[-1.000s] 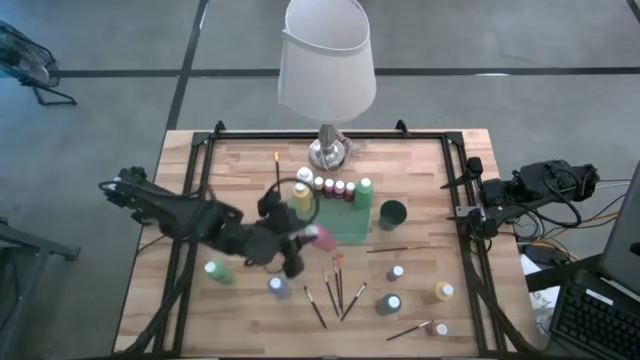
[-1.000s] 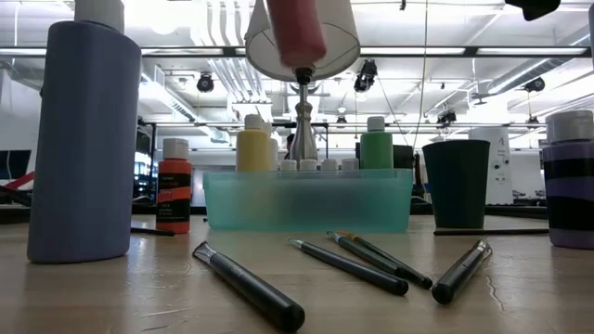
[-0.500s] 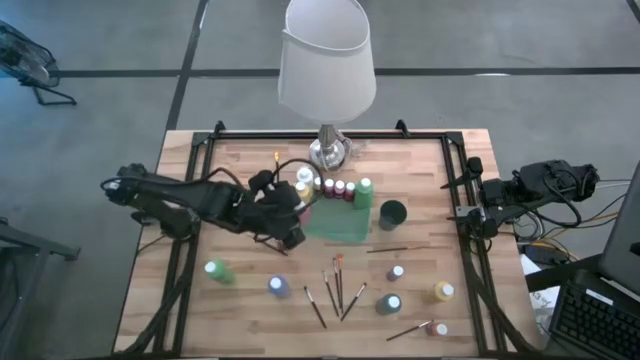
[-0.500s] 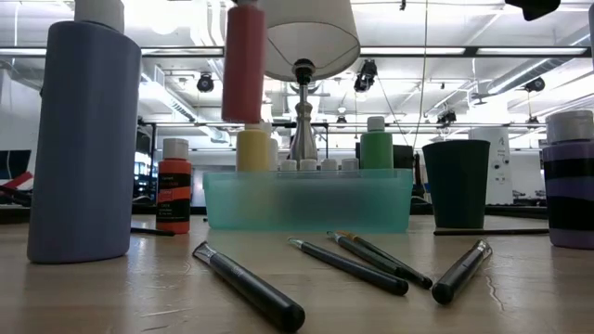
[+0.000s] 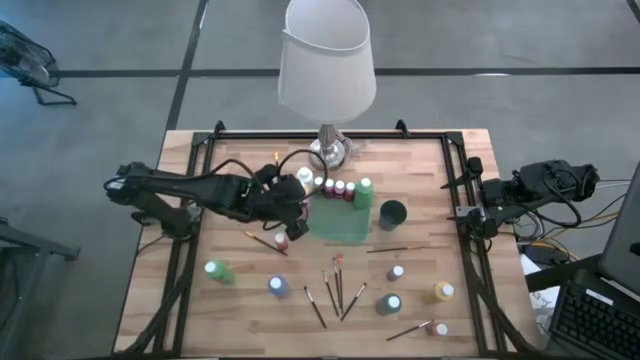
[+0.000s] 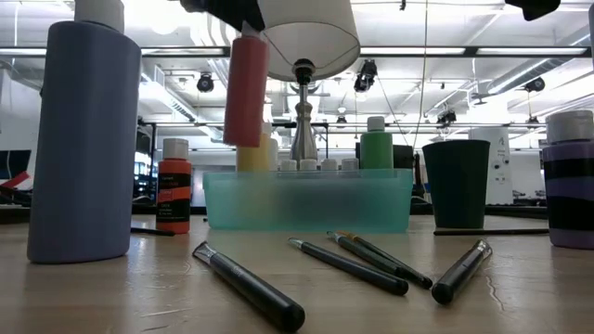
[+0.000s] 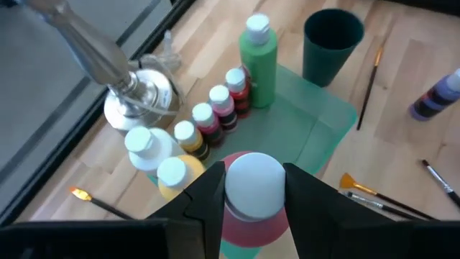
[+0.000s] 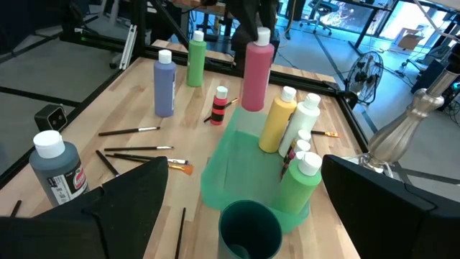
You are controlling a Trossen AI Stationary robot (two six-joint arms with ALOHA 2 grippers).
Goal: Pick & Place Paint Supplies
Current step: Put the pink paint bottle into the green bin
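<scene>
the pink paint bottle [image 6: 245, 91] hangs upright in the air, white cap up, clamped between the jaws of the left gripper [image 7: 253, 201] just over the left end of the green tray [image 5: 345, 224]. a second ago the same bottle was tilted and further toward the near side of the counter [image 5: 420, 170], over the loose brushes; half a second ago it had come upright beside the tray, and now it sits a little lower, its base level with the shoulders of the yellow bottle [image 7: 176, 175] behind it. that reads as a carry nearly finished: the bottle is lined up for a free spot at the left end of the tray, in front of the row that holds the white bottle [image 7: 144, 144], the small dark bottles [image 7: 215, 115] and the green bottle [image 7: 258, 57].

what remains, by the look of it, is a short descent and release without knocking the yellow bottle.

much is left out on the counter: a blue bottle [image 8: 164, 80], a small red bottle [image 8: 219, 105], a second green bottle [image 5: 214, 270], several paintbrushes [image 5: 335, 285], and more bottles on the near right. the dark cup [image 5: 392, 214] stands just right of the tray. the right gripper [image 8: 237, 208] waits at the right edge, jaws wide apart and empty.
</scene>
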